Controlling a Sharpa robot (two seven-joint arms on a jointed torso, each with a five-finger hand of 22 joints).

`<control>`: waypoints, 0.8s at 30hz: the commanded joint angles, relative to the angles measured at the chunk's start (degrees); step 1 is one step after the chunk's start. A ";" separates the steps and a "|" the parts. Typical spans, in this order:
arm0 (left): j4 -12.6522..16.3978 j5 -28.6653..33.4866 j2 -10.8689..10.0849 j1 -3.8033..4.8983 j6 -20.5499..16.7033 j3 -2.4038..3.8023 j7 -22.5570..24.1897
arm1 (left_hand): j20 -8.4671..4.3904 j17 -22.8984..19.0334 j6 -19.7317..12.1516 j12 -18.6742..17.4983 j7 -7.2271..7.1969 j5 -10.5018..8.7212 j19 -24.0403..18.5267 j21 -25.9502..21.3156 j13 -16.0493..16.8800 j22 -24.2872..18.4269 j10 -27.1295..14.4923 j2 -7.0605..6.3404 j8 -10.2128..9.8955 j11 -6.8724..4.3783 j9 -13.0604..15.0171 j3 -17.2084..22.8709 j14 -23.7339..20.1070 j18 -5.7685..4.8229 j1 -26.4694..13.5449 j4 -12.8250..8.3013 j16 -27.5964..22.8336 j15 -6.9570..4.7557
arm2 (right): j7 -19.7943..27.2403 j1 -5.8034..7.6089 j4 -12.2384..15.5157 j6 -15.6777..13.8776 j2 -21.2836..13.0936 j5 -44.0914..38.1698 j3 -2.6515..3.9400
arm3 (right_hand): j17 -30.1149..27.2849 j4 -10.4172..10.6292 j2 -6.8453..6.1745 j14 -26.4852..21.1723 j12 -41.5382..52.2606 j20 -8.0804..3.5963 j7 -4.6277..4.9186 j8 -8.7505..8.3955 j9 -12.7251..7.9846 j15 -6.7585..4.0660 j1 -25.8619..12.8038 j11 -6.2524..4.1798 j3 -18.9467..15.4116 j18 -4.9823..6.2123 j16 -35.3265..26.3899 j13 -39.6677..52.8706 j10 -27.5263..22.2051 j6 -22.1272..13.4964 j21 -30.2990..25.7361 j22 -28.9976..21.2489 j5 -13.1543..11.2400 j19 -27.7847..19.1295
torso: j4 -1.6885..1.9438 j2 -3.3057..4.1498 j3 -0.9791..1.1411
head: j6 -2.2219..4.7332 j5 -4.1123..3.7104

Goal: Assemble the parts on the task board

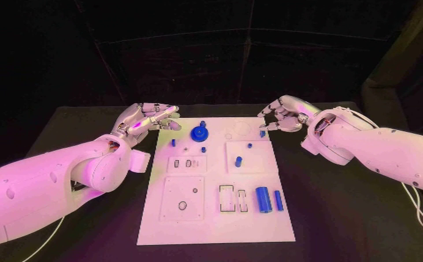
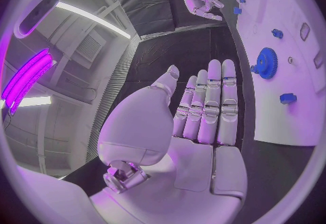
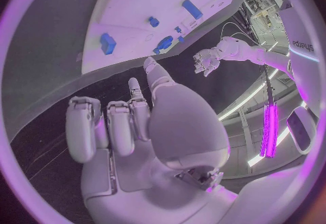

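The white task board [image 1: 216,213] lies in the middle of the black surface [image 1: 353,213], with a blue gear [image 1: 200,134] standing near its far edge, small blue pegs [image 1: 203,149] scattered just nearer than it, and two blue cylinders [image 1: 263,199] lying side by side toward its near right corner. The left robot hand [image 1: 148,119] hovers just off the board's far left corner, released, its fingers straight and grasping nothing. The right robot hand [image 1: 283,115] hangs at the far right corner beside a small blue part [image 1: 263,133], fingers partly curled with nothing in them.
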 commanded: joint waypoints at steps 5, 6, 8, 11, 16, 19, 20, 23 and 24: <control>-0.31 -0.24 0.34 0.08 0.94 0.04 -0.08 | 0.00 0.14 0.51 -0.17 0.09 0.34 0.34 -0.38 0.07 -0.08 0.48 0.29 -0.24 0.07 0.04 -0.11 0.13 0.83 0.28 -0.40 -0.41 -0.25 | 4.15 -0.41 -1.96 1.39 -1.31 2.67 0.00 | 8.76 -0.63 0.19 4.72 -0.43 -0.08 0.56 -0.90 -0.27 0.18 0.47 0.66 -0.32 -0.52 0.10 5.83 -0.30 -1.37 0.27 7.11 -0.98 2.56 | 0.14 0.15 -0.02 | -0.15 -0.73; -0.35 -0.24 0.36 0.08 0.96 0.04 -0.10 | -0.01 0.16 0.50 -0.19 0.11 0.34 0.34 -0.38 0.07 -0.08 0.49 0.27 -0.26 0.08 0.03 -0.11 0.13 0.83 0.28 -0.41 -0.42 -0.25 | 4.04 -0.60 -2.28 1.43 -1.33 2.28 0.00 | 8.78 -0.68 0.16 4.72 -0.48 -0.05 0.59 -0.99 -0.29 0.23 0.47 0.70 -0.37 -0.51 0.10 5.79 -0.34 -1.55 0.26 7.10 -1.00 2.56 | 0.21 0.15 -0.09 | -0.29 -0.84; -0.45 -0.24 0.45 0.08 0.99 0.04 -0.12 | -0.01 0.17 0.49 -0.20 0.12 0.34 0.34 -0.39 0.07 -0.09 0.49 0.26 -0.28 0.08 0.02 -0.12 0.13 0.82 0.28 -0.42 -0.42 -0.25 | 3.85 -1.10 -3.00 1.56 -1.16 1.52 0.00 | 8.82 -0.81 0.09 4.73 -0.61 0.03 0.65 -1.21 -0.33 0.31 0.46 0.78 -0.51 -0.50 0.11 5.68 -0.44 -2.07 0.24 7.05 -1.05 2.53 | 0.20 0.14 -0.10 | -0.45 -0.83; -0.56 -0.24 0.58 0.08 1.03 0.04 -0.11 | -0.01 0.18 0.48 -0.22 0.13 0.34 0.35 -0.39 0.07 -0.09 0.49 0.25 -0.29 0.09 0.02 -0.12 0.13 0.82 0.28 -0.42 -0.43 -0.25 | 3.83 -1.82 -4.06 1.62 -0.61 0.55 0.00 | 8.86 -1.00 0.03 4.74 -0.77 0.10 0.69 -1.50 -0.37 0.38 0.51 0.83 -0.65 -0.50 0.12 5.55 -0.56 -2.77 0.24 7.06 -1.06 2.53 | 0.26 0.13 -0.11 | -0.62 -0.91; -0.71 -0.24 0.75 0.07 1.11 0.04 -0.06 | -0.02 0.25 0.40 -0.34 0.19 0.34 0.36 -0.42 0.04 -0.11 0.46 0.21 -0.41 0.14 -0.02 -0.11 0.12 0.81 0.30 -0.48 -0.47 -0.23 | 4.19 -2.99 -5.38 1.67 0.39 -0.51 0.00 | 9.04 -1.17 0.07 4.77 -0.90 0.15 0.82 -1.73 -0.38 0.45 0.58 0.93 -0.74 -0.51 0.18 5.45 -0.67 -3.44 0.28 7.14 -1.02 2.56 | 0.35 0.10 -0.14 | -0.89 -0.84; -0.79 -0.24 0.82 0.06 1.13 0.04 -0.04 | -0.02 0.27 0.38 -0.37 0.20 0.34 0.37 -0.42 0.04 -0.12 0.45 0.21 -0.43 0.16 -0.03 -0.11 0.12 0.81 0.31 -0.49 -0.48 -0.23 | 4.34 -3.48 -5.81 1.86 0.88 -0.82 0.00 | 9.11 -1.18 0.08 4.79 -0.90 0.15 0.84 -1.75 -0.39 0.46 0.59 0.94 -0.75 -0.52 0.21 5.45 -0.67 -3.52 0.29 7.17 -1.01 2.57 | 0.40 0.10 -0.13 | -0.96 -0.83; -0.81 -0.24 0.83 0.06 1.13 0.03 -0.04 | -0.02 0.27 0.38 -0.37 0.20 0.34 0.37 -0.42 0.04 -0.12 0.45 0.21 -0.43 0.16 -0.03 -0.11 0.12 0.81 0.31 -0.49 -0.48 -0.23 | 4.38 -3.68 -5.89 1.90 1.00 -0.89 0.00 | 9.11 -1.18 0.08 4.79 -0.90 0.15 0.84 -1.75 -0.39 0.46 0.59 0.94 -0.75 -0.52 0.21 5.45 -0.67 -3.52 0.29 7.17 -1.01 2.57 | 0.41 0.10 -0.13 | -1.01 -0.85; -0.84 -0.24 0.82 0.06 1.12 0.03 -0.05 | -0.02 0.30 0.36 -0.42 0.21 0.34 0.37 -0.43 0.02 -0.12 0.42 0.21 -0.47 0.17 -0.05 -0.10 0.12 0.80 0.32 -0.51 -0.50 -0.22 | 4.46 -4.12 -6.12 1.70 1.30 -1.01 0.01 | 9.15 -1.19 0.09 4.80 -0.87 0.16 0.84 -1.76 -0.38 0.46 0.59 0.94 -0.74 -0.52 0.22 5.47 -0.65 -3.53 0.29 7.18 -1.01 2.58 | 0.35 0.06 -0.17 | -1.09 -0.69; -0.86 -0.24 0.81 0.06 1.11 0.03 -0.05 | -0.02 0.30 0.36 -0.42 0.21 0.34 0.37 -0.43 0.02 -0.12 0.42 0.21 -0.47 0.17 -0.05 -0.10 0.12 0.80 0.32 -0.51 -0.50 -0.22 | 4.47 -4.23 -6.24 1.55 1.42 -1.03 0.01 | 9.15 -1.19 0.12 4.80 -0.86 0.16 0.85 -1.76 -0.38 0.47 0.60 0.95 -0.73 -0.52 0.22 5.48 -0.64 -3.56 0.29 7.18 -1.00 2.57 | 0.30 0.06 -0.15 | -1.07 -0.63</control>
